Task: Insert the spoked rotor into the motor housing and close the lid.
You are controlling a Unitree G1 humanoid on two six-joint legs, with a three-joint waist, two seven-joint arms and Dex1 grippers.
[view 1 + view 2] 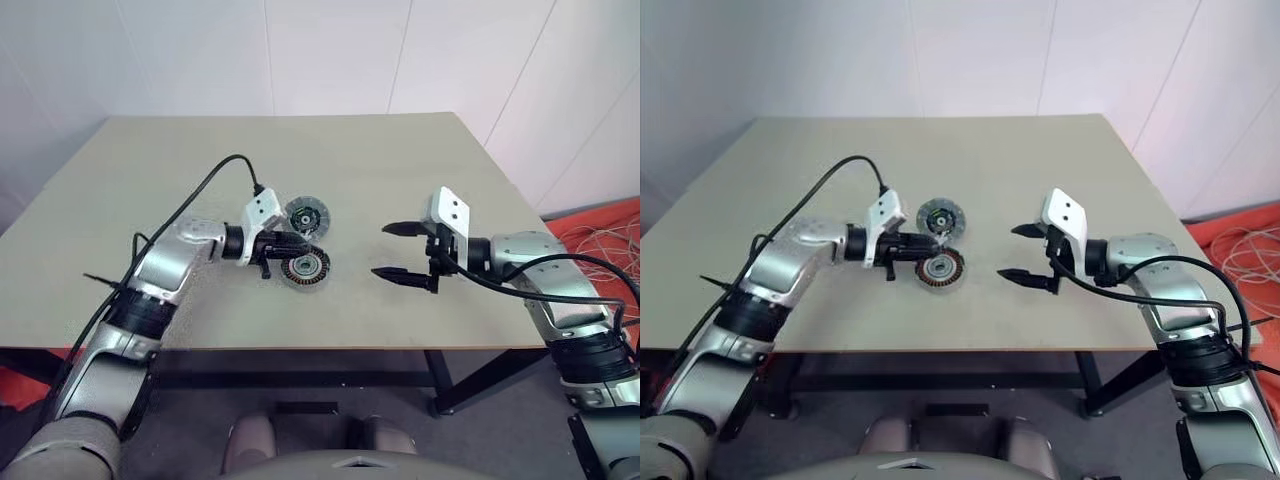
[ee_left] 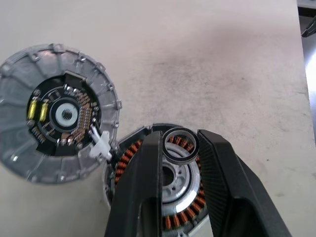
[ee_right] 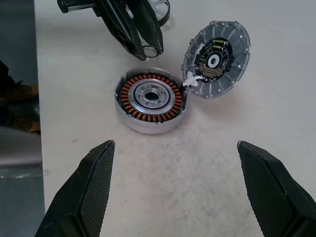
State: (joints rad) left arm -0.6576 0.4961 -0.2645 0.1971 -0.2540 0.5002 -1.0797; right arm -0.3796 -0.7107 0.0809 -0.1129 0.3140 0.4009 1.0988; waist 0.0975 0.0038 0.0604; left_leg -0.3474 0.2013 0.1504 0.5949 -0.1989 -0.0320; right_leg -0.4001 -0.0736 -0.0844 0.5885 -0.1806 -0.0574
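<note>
The left gripper [image 1: 290, 245] is hovering right over the motor housing [image 3: 151, 100], its fingers nearly together and pinching a dark ring at the tips. That looks like a small bearing rather than the spoked rotor [image 2: 180, 145], as in the left wrist view I am only making out a ring, not the spokes. The housing is sitting on the table [image 1: 400, 170] with its copper windings facing up and its silvery centre bare, so the rotor is not yet seated.

Just beside it, the lid [image 2: 54, 113] is lying open, face up, joined to the housing by a small white connector [image 2: 101, 145].

For this step, I'd say centring is everything: the ring needs to be coming down level and lined up with the silvery bore, not tilted against the windings. Releasing early could be leaving it cocked on the rim.

Over on the right, the right gripper [image 1: 408, 252] is waiting well apart, fingers spread wide and holding nothing, probably ready for the lid.
</note>
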